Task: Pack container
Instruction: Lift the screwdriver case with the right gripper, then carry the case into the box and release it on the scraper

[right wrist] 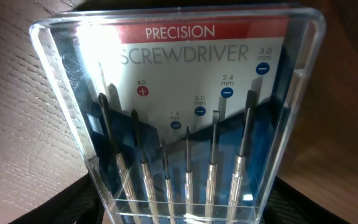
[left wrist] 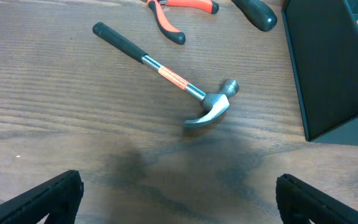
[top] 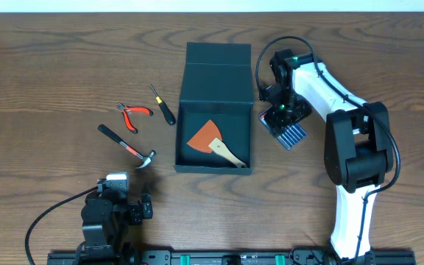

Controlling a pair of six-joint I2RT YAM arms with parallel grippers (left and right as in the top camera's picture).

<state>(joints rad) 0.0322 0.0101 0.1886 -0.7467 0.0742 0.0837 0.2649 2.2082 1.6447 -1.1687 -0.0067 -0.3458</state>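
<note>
The dark teal-black box (top: 190,158) sits mid-table with its flap lid (top: 218,55) open toward the back. Inside lies an orange scraper with a pale wooden handle (top: 213,143). My right gripper (top: 284,118) is shut on a clear precision screwdriver case (right wrist: 185,112), just right of the box; the case also shows from overhead (top: 291,132). My left gripper (left wrist: 179,199) is open and empty near the table's front, in front of the claw hammer (left wrist: 166,74). The box wall (left wrist: 328,68) shows at the right of the left wrist view.
Left of the box lie a claw hammer (top: 127,147), red-handled pliers (top: 133,115) and a black-handled screwdriver (top: 163,105). The pliers (left wrist: 179,12) and the screwdriver handle (left wrist: 257,11) show at the top of the left wrist view.
</note>
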